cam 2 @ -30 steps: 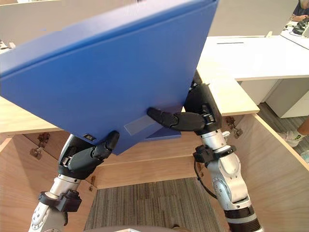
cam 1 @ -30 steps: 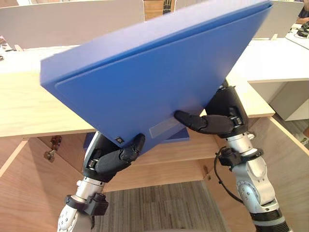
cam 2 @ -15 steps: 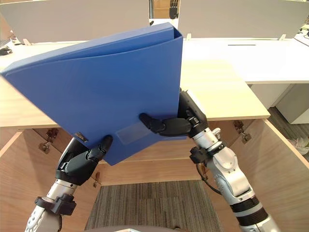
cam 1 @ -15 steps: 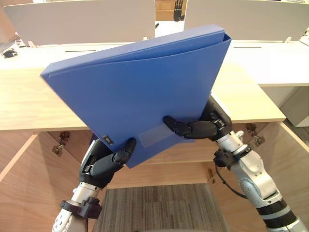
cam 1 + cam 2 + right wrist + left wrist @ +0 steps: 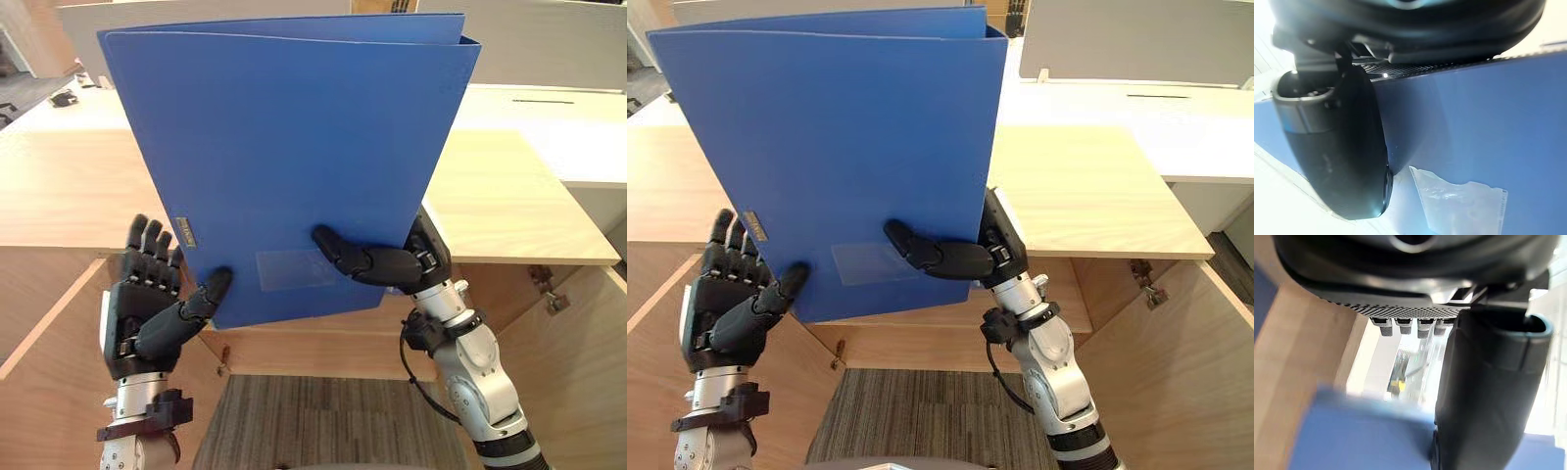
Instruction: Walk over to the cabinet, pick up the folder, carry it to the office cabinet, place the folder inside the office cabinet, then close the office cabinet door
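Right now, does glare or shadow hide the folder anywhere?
Left eye view: folder evenly lit, no glare. Right wrist view: light washes out the area beside the right hand; the clear pocket shines. Left wrist view: bright backlight past the left hand.

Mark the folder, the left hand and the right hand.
folder (image 5: 294, 137), left eye view, middle of its front cover.
left hand (image 5: 137, 308), left eye view, body of the hand below the fingers.
right hand (image 5: 392, 264), left eye view, base of the thumb lying on the cover.

right robot hand (image 5: 377, 264), partly hidden behind folder (image 5: 294, 147)
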Controlling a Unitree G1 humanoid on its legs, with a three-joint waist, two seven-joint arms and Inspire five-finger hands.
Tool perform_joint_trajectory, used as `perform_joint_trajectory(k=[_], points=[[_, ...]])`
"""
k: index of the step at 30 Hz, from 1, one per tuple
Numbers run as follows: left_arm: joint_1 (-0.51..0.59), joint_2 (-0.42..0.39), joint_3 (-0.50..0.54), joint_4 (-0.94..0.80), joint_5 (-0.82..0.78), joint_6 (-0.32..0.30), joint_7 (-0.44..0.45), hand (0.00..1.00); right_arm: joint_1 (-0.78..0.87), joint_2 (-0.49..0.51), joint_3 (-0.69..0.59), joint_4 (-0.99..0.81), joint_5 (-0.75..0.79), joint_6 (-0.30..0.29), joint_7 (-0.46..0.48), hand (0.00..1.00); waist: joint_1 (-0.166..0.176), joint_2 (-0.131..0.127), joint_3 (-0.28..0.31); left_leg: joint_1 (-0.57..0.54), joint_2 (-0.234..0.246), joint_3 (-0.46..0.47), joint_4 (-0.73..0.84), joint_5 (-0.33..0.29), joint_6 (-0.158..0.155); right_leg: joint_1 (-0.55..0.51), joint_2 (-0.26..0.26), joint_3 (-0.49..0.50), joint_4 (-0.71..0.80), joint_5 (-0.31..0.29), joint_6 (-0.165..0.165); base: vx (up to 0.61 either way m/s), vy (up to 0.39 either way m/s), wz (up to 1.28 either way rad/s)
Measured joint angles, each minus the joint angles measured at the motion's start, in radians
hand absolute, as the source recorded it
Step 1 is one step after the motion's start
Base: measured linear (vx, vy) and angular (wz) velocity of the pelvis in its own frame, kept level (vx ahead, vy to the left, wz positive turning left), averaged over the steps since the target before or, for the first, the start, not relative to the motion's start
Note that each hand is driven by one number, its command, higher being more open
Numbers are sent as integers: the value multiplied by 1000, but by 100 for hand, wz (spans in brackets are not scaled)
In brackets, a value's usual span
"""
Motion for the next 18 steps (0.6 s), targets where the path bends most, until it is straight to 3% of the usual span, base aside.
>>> perform_joint_trajectory(k=[3,7,14,18], points=[[0,-46,60,76,41,-9,68,100,0,0,0,0,1,5,-3,0,1,0,-1,-6,0,-5,0,0,-1,-1,0,-4,-1,0,0,-44,-31,4],[-11,-70,144,301,140,2,182,100,-6,2,7,-45,8,4,20,0,1,-1,-5,-16,1,-8,3,1,-2,-9,1,-8,-4,0,0,-21,-37,2],[-31,-58,132,665,251,35,221,100,-30,-53,124,-50,0,2,11,0,1,-10,-14,-19,0,-10,4,2,-2,-12,0,-10,-3,0,0,-6,-10,0],[-91,-6,89,981,346,66,218,100,-51,-119,261,-41,-3,2,27,0,1,-16,-18,-22,1,-4,5,1,-2,-19,0,-4,-3,0,0,-35,-27,-5]])
